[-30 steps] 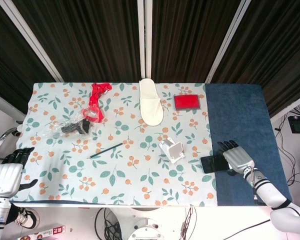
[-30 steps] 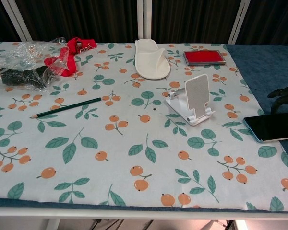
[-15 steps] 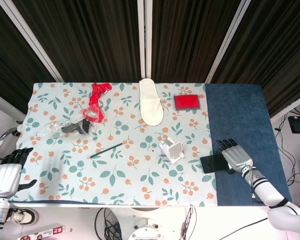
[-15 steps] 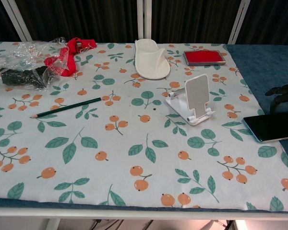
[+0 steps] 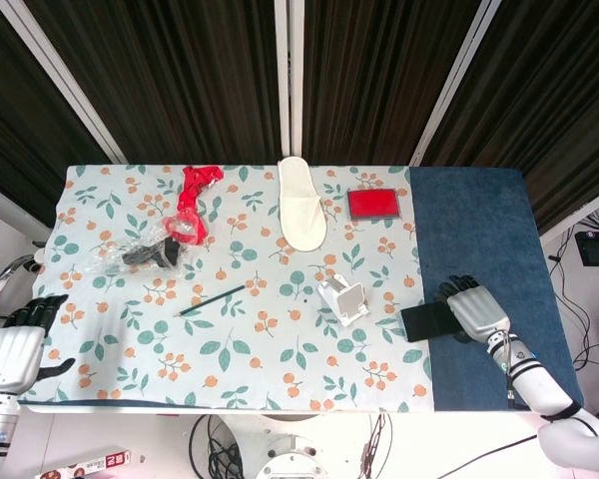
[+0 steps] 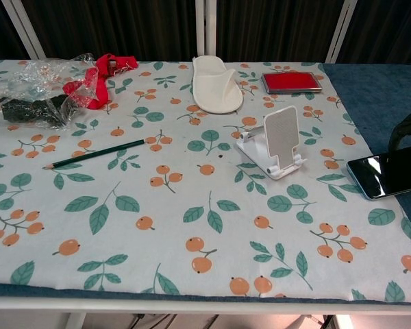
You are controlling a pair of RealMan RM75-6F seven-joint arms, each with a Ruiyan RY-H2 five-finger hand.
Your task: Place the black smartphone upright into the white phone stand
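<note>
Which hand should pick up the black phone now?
The right hand. It already lies on the black phone, just beside the white stand. The left hand sits off the table's far left edge, far from both.

A table (image 5: pixel 479 210) under floral (image 5: pixel 250 329) and blue cloths stands before dark curtains (image 5: pixel 180 70) with white posts

Your black smartphone (image 6: pixel 389 175) lies screen up near the table's right edge, straddling the seam between the floral cloth and the blue one, its glossy face catching reflections. Your white phone stand (image 6: pixel 274 144) sits well to its left on the floral cloth, backrest raised, cradle holding nothing.
</note>
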